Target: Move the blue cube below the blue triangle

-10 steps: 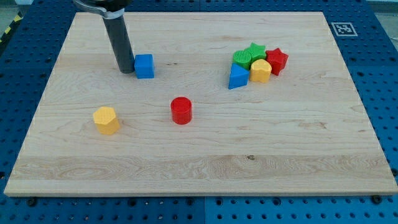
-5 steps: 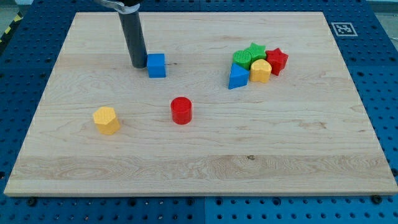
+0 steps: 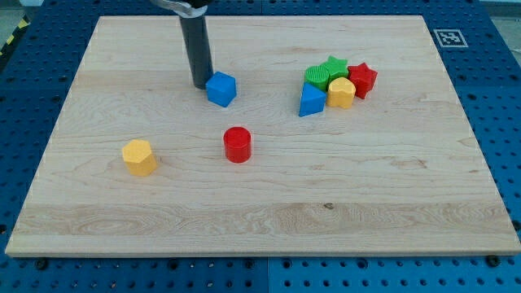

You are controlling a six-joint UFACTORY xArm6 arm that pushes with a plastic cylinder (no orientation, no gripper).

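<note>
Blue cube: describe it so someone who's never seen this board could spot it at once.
On the wooden board, look in the upper half, a little toward the view's left of centre, where the dark rod comes down. My tip sits against the blue cube on its left side. It stands alone, unlike the blue triangle packed into the cluster at the view's right.

Robotics lab, blue perforated bench (image 3: pixel 496 98), wooden board (image 3: pixel 269 203), fiducial marker (image 3: pixel 447 37)

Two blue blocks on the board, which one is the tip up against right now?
The blue cube, alone near the board's top middle: my tip sits against its left side. The blue triangle is off to the view's right, packed into the cluster of coloured blocks.
</note>
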